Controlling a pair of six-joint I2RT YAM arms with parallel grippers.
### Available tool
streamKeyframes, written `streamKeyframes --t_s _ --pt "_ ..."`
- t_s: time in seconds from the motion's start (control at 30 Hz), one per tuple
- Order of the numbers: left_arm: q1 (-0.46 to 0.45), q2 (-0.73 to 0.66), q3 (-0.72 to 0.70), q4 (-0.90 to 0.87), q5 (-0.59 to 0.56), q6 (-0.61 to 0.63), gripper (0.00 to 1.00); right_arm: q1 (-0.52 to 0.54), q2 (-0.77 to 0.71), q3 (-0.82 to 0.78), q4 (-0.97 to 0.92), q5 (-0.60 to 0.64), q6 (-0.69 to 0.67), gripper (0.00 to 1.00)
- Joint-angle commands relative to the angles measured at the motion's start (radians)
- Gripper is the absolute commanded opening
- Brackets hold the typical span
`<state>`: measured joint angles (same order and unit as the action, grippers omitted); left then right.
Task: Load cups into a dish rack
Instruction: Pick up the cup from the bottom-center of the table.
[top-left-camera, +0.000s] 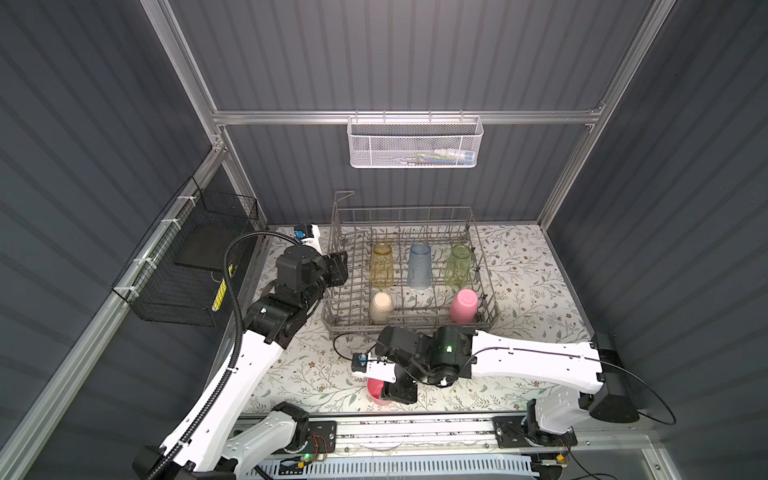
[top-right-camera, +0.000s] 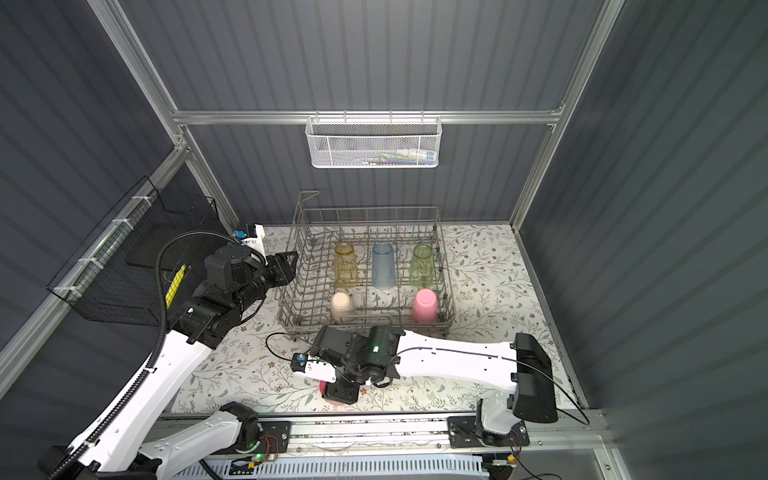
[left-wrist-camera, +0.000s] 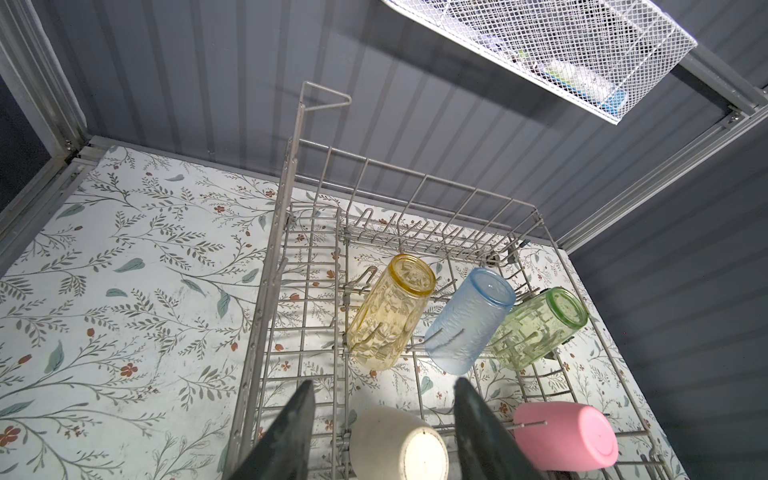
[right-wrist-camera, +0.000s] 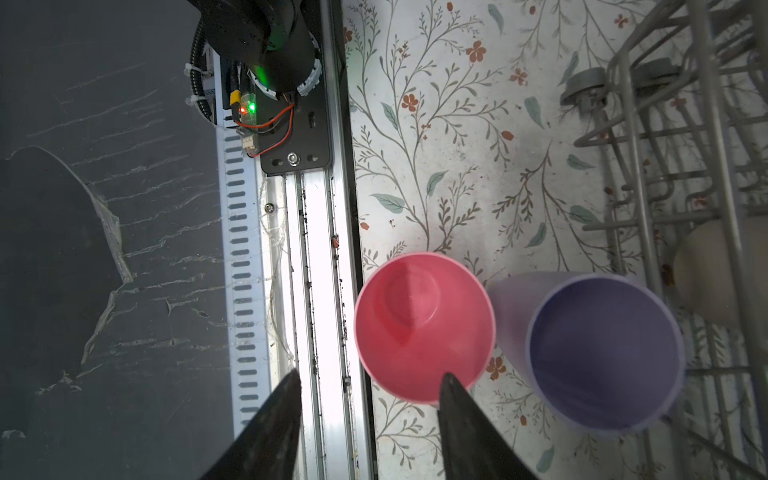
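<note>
Pink plastic tumbler stands mouth-up by the front rail. The right gripper straddles its rim, jaws apart, gripping nothing yet, placed to pinch one wall. A lilac plastic tumbler stands just beside. Farther off, the grey wire dish rack holds five tumblers upended among tines, probably to drain. The left gripper hovers there, jaws parted, empty.

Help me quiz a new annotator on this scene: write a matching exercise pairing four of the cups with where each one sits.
Cups
1. amber cup
2. blue cup
3. beige cup
4. lilac cup

Places
A. on the table, outside the dish rack
B. rack's back row, middle
C. rack's front row
D. rack's back row, end nearest the left arm

Pairs: 1-D, 2-B, 3-C, 4-A
</note>
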<state>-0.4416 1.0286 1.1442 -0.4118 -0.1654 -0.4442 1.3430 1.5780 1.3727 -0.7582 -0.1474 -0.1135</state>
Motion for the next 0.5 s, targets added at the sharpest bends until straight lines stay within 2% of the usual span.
streamKeyframes --t_s 0.0,0.2,0.47 --pt "0.006 -0.001 0.005 -0.013 -0.005 0.012 0.54 0.005 0.040 0.054 -0.041 -0.052 -0.041 0.52" --pt "0.006 -0.011 0.002 -0.020 -0.011 0.013 0.54 0.004 0.130 0.110 -0.127 -0.066 -0.086 0.50" --pt "0.006 -0.016 -0.003 -0.025 -0.001 0.010 0.54 0.009 0.148 0.089 -0.162 -0.056 -0.103 0.48"
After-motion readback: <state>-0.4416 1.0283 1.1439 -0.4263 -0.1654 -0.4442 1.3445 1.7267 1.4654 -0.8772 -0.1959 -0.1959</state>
